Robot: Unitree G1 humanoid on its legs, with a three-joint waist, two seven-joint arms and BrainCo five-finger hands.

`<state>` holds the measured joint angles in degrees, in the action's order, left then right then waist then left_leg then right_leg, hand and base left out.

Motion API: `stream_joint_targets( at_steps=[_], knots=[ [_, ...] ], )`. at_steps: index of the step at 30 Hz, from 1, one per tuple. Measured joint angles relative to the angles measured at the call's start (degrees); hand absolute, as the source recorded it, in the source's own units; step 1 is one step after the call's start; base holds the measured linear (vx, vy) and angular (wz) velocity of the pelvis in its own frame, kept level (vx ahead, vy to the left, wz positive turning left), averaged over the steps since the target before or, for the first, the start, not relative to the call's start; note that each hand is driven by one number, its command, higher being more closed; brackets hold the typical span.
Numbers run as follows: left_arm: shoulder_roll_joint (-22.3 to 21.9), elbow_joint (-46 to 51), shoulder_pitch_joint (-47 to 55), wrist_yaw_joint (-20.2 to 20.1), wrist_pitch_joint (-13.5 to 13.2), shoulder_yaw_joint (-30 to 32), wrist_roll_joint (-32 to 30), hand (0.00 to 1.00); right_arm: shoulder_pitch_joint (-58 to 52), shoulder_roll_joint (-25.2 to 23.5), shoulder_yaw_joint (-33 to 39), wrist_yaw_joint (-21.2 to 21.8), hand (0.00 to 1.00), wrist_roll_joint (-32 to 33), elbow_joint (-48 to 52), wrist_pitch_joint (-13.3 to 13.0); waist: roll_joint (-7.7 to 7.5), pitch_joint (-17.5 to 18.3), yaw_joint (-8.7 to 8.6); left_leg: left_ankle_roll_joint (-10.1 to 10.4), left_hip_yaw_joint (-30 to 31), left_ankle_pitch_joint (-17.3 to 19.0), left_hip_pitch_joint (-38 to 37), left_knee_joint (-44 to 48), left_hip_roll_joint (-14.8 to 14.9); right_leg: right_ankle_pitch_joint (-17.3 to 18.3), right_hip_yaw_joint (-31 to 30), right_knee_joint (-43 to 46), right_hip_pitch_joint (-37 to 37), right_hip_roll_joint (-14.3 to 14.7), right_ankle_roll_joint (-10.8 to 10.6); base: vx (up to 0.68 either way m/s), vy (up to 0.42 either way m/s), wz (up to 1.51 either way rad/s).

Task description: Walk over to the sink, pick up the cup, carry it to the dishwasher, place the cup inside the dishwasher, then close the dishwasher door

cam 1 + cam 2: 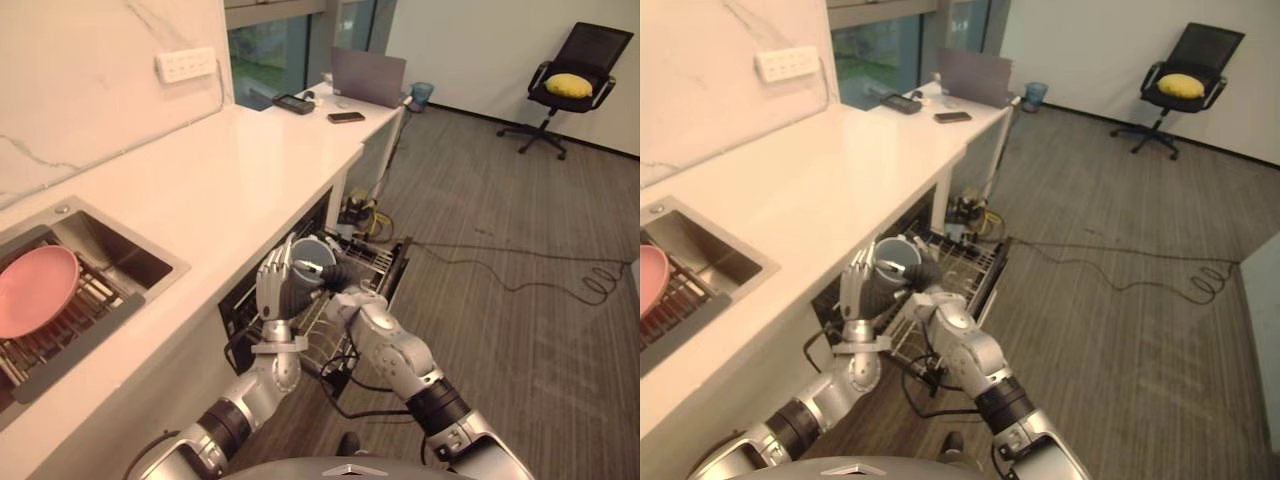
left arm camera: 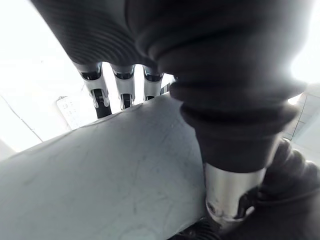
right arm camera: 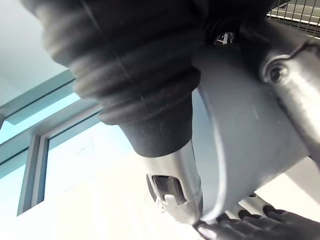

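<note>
1. Grey-blue and smooth-walled, the cup hangs mouth-up, tilted a little, between both hands, just above the pulled-out wire rack of the dishwasher.
2. Your left hand stands upright against the cup: its fingers lie nearly straight along the matte wall, with the thumb opposite, so the wall is pinched between them.
3. Your right hand is open beside the cup on the other side, its thumb near the rim.
4. To do this step well, lower the cup mouth-down between the thin metal tines and feel it settle before your left hand lets go. The slick, curved wall will likely slide if one side is freed early.
5. Keep the wrists clear of the rack's front edge, since the door has yet to be closed.
6. Beyond, you have the glossy white counter, the steel sink, and a round pink plate resting on its grid.
</note>
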<state>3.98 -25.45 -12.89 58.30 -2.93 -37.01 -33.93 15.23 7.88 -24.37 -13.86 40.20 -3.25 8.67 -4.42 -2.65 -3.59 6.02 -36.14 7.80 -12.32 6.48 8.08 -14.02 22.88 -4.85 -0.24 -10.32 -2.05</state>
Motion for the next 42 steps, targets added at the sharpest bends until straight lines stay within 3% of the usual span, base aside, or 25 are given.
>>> stream_joint_targets(
  at_steps=[8,12,18,25,33,42],
  knots=[
    [-0.13,0.0,-1.0,1.1,-0.06,2.67,0.12,1.0,-0.46,-0.6,0.23,-0.72,0.0,0.52,2.72,-3.68,-0.05,-0.2,0.06,0.07,-0.7,0.05,-0.76,-0.59,-0.21,-0.17,-0.56,0.18,0.07,0.43,-0.29,0.01,0.004,-0.03],
    [-0.58,-0.01,-1.0,1.61,-0.68,5.08,1.53,1.0,-0.7,-0.64,0.55,-1.7,0.0,1.15,6.26,-7.01,0.15,-0.35,0.13,0.14,-1.41,0.0,-1.15,-0.6,-0.25,-0.34,-1.11,0.2,-0.02,0.72,-0.43,0.01,0.011,-0.07],
    [-0.71,0.0,-0.99,4.09,-1.74,9.76,3.03,1.0,-4.86,-1.13,7.27,-1.62,0.0,2.68,12.04,-9.13,0.5,-0.63,0.22,0.13,-2.09,0.06,-1.87,-1.19,-0.51,-0.39,-1.91,0.2,0.03,0.87,-0.51,-0.01,0.01,-0.06],
    [-0.74,0.87,-0.99,5.31,-1.78,12.71,3.9,1.0,-9.6,1.27,9.79,1.58,0.0,5.23,14.06,-7.18,1.65,-1.46,-0.19,0.09,-3.37,0.43,-2.7,-1.68,-0.54,-0.4,-3.09,0.2,-0.07,1.25,-0.54,-0.02,0.006,-0.09],
    [-0.74,4.11,-0.99,5.27,-1.75,12.68,4.04,1.0,-10.6,1.82,9.37,5.29,0.0,5.08,14.05,-3.47,1.73,-1.52,-0.17,0.37,-3.51,0.35,-2.69,-1.68,-0.3,-0.39,-3.19,0.2,-0.17,1.5,-0.56,0.0,0.0,0.0],
    [-0.82,4.6,-0.99,3.33,-1.41,10.75,4.59,1.0,-10.59,2.3,5.76,5.72,0.0,2.57,13.29,-3.24,1.95,-1.59,-0.07,0.34,-3.25,0.35,-2.56,-1.68,-0.27,-0.37,-3.0,0.2,-0.16,1.46,-0.58,0.0,0.0,0.0]
  ],
)
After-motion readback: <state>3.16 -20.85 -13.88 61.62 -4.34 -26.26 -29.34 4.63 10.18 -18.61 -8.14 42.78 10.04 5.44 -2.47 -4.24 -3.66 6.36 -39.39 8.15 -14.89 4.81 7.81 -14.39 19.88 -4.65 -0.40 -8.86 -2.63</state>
